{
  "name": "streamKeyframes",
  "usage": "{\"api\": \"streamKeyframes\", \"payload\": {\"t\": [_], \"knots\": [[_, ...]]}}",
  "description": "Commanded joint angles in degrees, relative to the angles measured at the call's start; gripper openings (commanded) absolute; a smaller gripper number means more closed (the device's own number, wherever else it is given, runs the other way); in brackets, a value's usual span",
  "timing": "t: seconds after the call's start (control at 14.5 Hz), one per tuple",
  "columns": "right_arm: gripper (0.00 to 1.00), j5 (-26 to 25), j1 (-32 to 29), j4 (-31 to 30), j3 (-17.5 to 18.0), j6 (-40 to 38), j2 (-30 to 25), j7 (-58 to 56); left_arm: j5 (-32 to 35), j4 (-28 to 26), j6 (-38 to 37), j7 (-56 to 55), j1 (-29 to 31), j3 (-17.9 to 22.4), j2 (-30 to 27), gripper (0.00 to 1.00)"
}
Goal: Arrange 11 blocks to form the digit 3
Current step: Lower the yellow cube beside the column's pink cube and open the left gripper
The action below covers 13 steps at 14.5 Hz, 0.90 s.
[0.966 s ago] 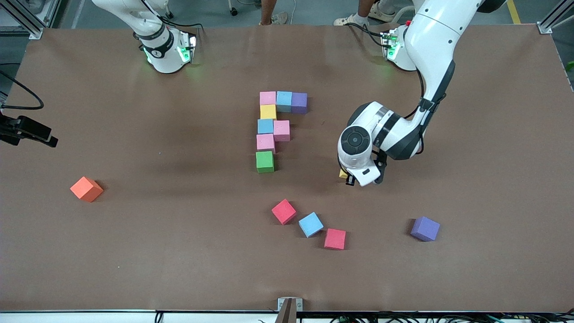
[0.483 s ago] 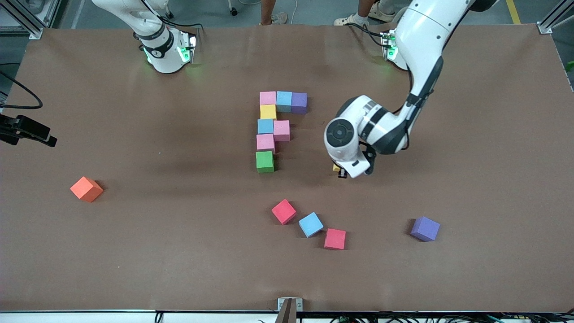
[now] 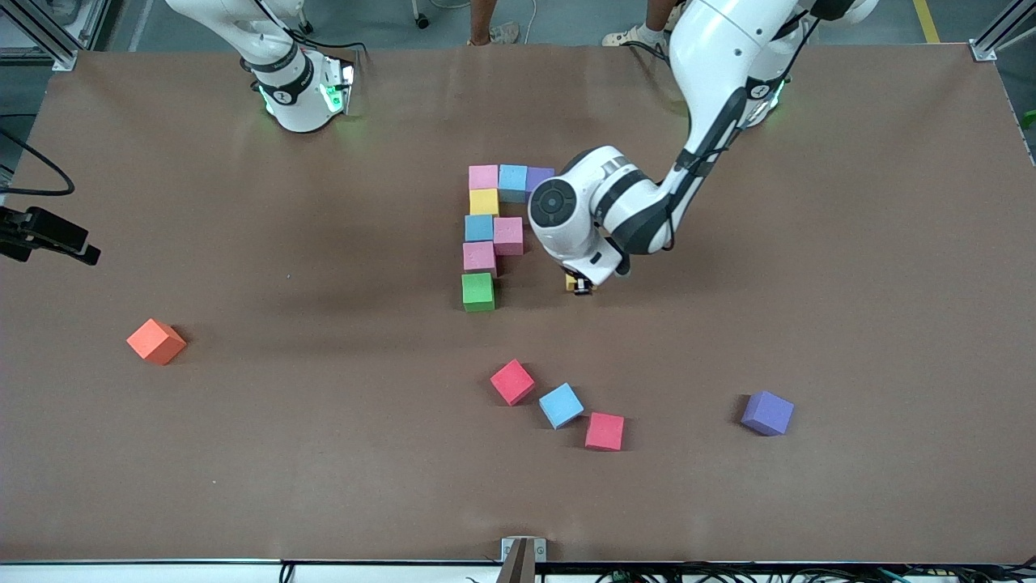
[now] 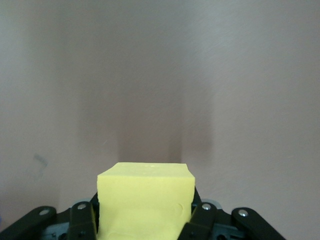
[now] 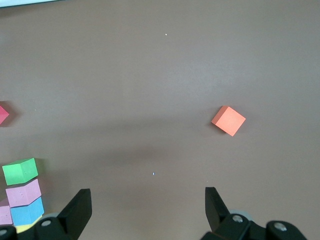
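My left gripper (image 3: 579,285) is shut on a yellow block (image 4: 145,195) and hangs over bare table beside the green block (image 3: 477,291), toward the left arm's end. The partial digit 3 holds pink (image 3: 483,176), light blue (image 3: 512,180) and purple (image 3: 541,174) blocks in one row, then yellow (image 3: 484,202), light blue (image 3: 478,227), pink (image 3: 508,236) and pink (image 3: 479,257) blocks down to the green one. The left arm hides part of the purple block. My right gripper (image 5: 146,192) waits open and empty, and shows at the edge of the front view.
Loose blocks lie nearer the front camera: red (image 3: 511,381), light blue (image 3: 561,405), pink-red (image 3: 605,431) and purple (image 3: 767,413). An orange cube (image 3: 156,341) sits alone toward the right arm's end. My black right gripper juts in at that end of the table.
The left arm has carried the yellow block toward the figure, away from the front camera and toward the right arm's end. The right arm has not moved.
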Motion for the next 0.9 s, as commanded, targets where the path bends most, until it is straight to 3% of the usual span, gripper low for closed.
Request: {"api": "streamKeyframes", "payload": {"t": [0.0,0.83], "knots": [[1.0,-0.9,-0.1,-0.6,0.1,-1.1,-1.3,-0.2,0.7,1.8,-1.0,-6.8,-3.3,0.3,2.6,0.05],[1.0,-0.9,-0.1,-0.6,0.1,-1.3,-1.3,-0.2,2.4,1.3,-0.8,-10.9,-11.0,0.2,3.0,0.04]]}}
